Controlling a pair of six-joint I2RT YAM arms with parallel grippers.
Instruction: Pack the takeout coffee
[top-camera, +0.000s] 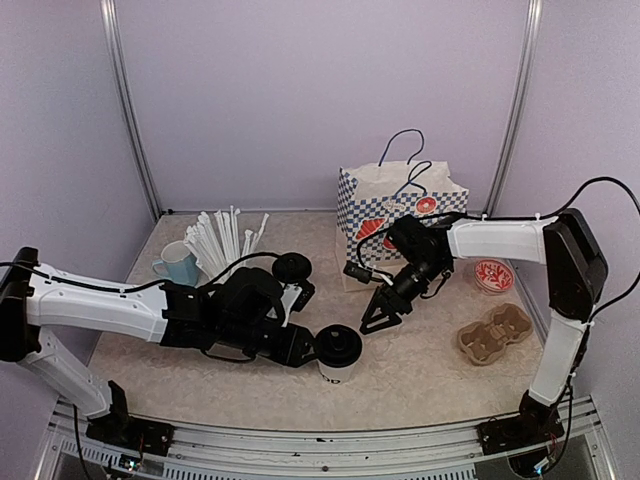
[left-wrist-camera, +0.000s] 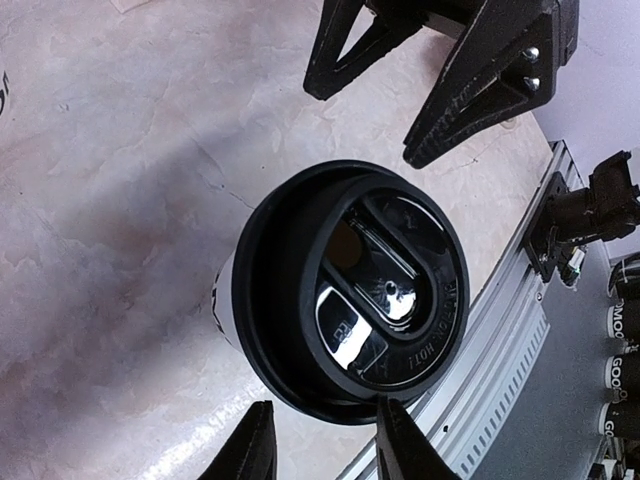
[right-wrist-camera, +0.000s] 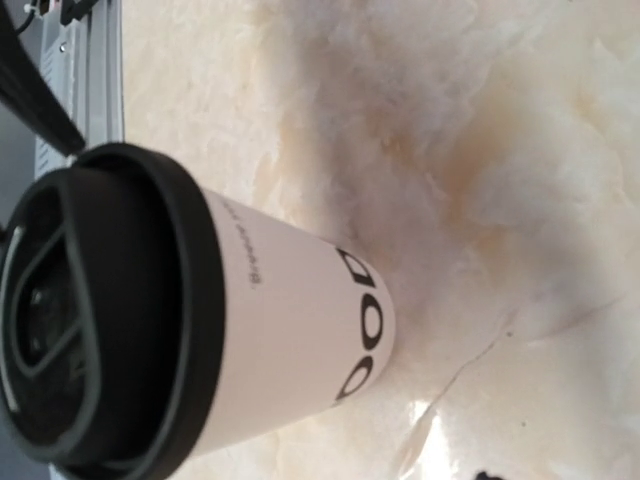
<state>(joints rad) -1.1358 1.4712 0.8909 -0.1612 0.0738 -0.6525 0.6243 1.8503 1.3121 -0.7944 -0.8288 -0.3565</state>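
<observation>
While the cup (top-camera: 340, 350) stands upright on the table (top-camera: 430, 385) close to the near edge, about midway along it, it is flanked by both grippers. The left gripper (top-camera: 306, 348) is laid low at the cup's left side, its fingers partly spread. In the left wrist view the black lid is seen just beyond the fingertips (left-wrist-camera: 255, 450), wider than the gap between them, and nothing is caught in that gap. Whether the tips touch the cup wall cannot be told. The right gripper (top-camera: 372, 322) is poised just behind and to the right of the cup, tilted down toward the lid, with its fingers spread and nothing between them. A narrow gap is seen between its tips and the lid rim. In the right wrist view the cup's white wall and the black lettering near its base are shown, with the lid seated on the rim.

A second cup (top-camera: 290, 267) is placed farther back, behind the left arm, and mostly its black lid is seen. A checked bag (top-camera: 400, 215) is set upright toward the far edge, right of centre. A carrier (top-camera: 493, 335) is laid near the right edge. A mug (top-camera: 178, 264) and straws (top-camera: 225, 238) are found toward the far left corner.
</observation>
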